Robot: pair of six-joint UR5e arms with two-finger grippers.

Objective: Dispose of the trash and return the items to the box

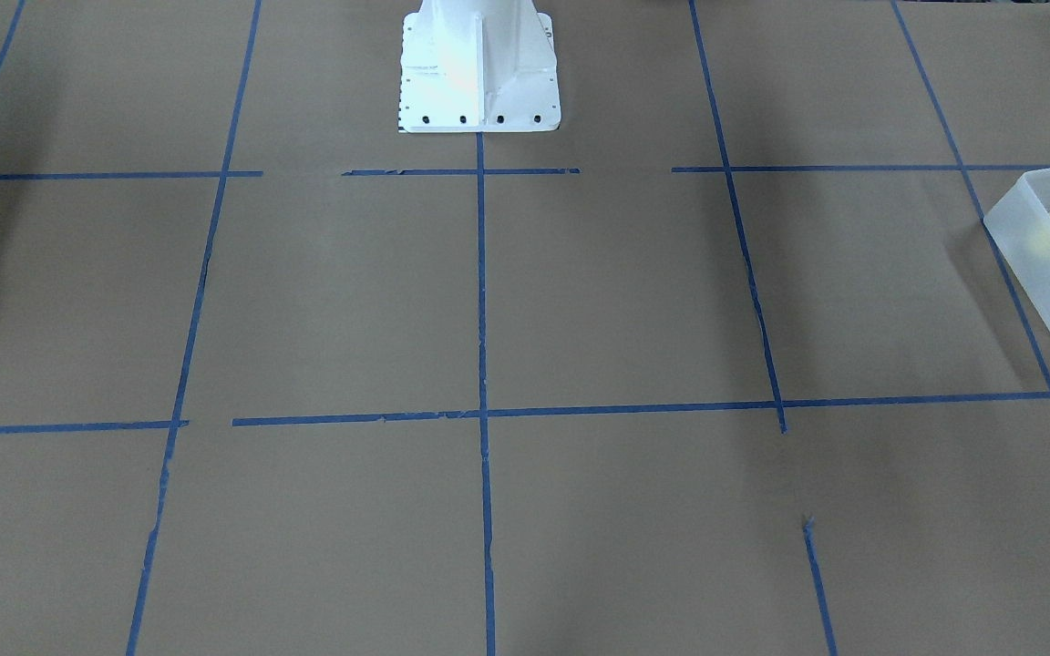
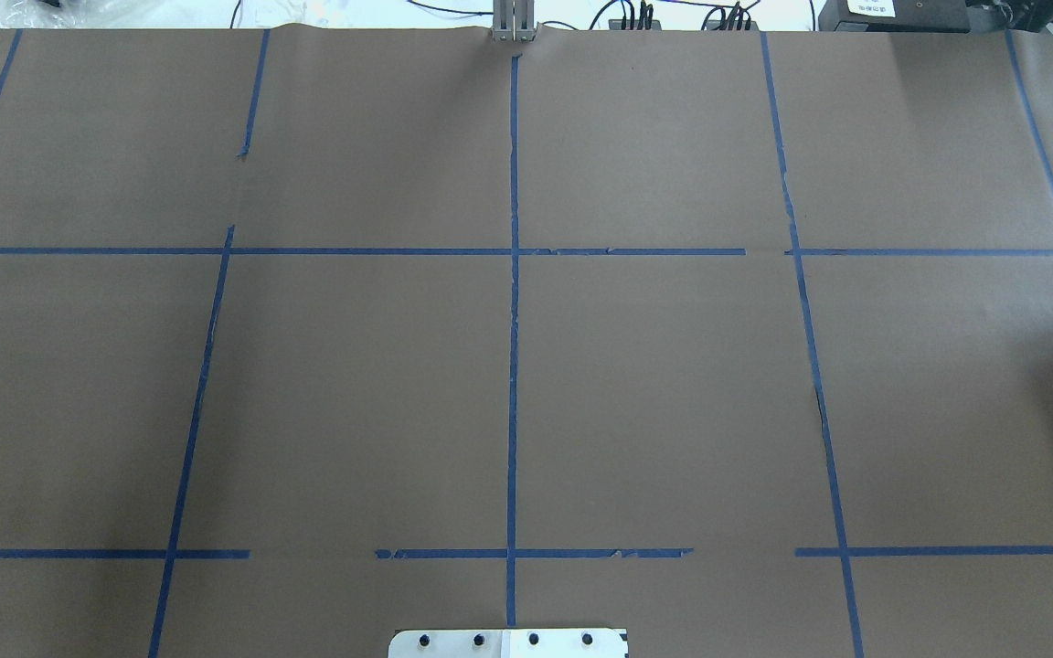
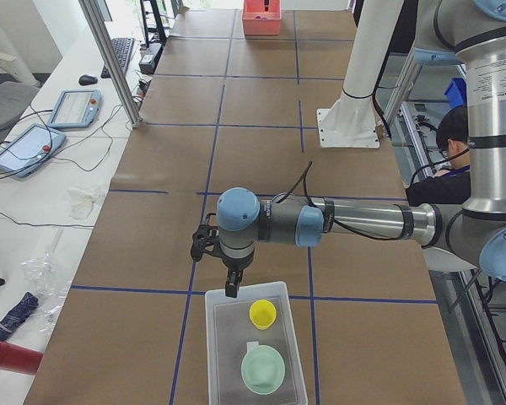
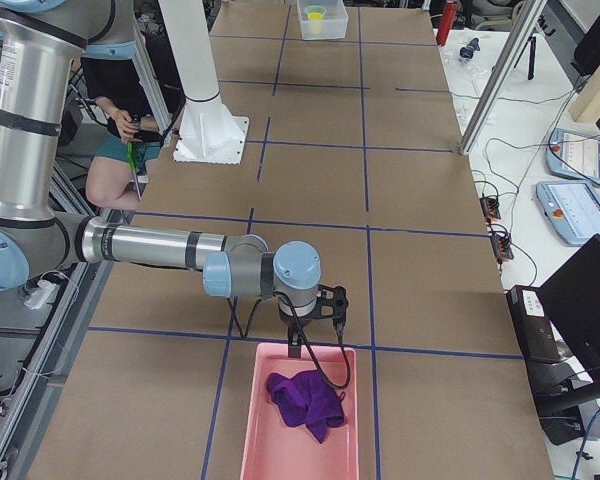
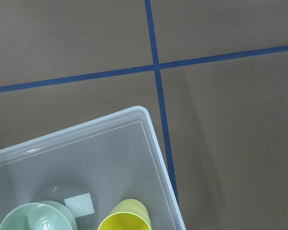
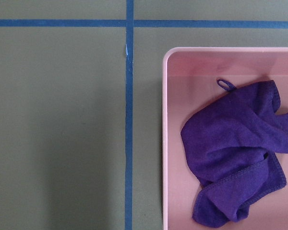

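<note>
One box [image 3: 209, 354] sat at the desk's left-end edge. Inside it stood one yellow cup [image 3: 262, 313] and one mint-green bowl [image 3: 263, 369], side by side and apart. The left gripper [image 3: 232, 288] hung over the box's inner end wall; whether its fingers were parted or closed could not be told. At the right-end edge lay one pink tray [image 4: 250, 430] holding one purple rag [image 4: 305, 398]. The right gripper [image 4: 296, 348] hovered at that tray's inner end, its fingers equally unreadable.

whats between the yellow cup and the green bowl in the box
A small white square, flat on the box bottom, sits between bowl and cup; the left wrist view shows it.
</note>
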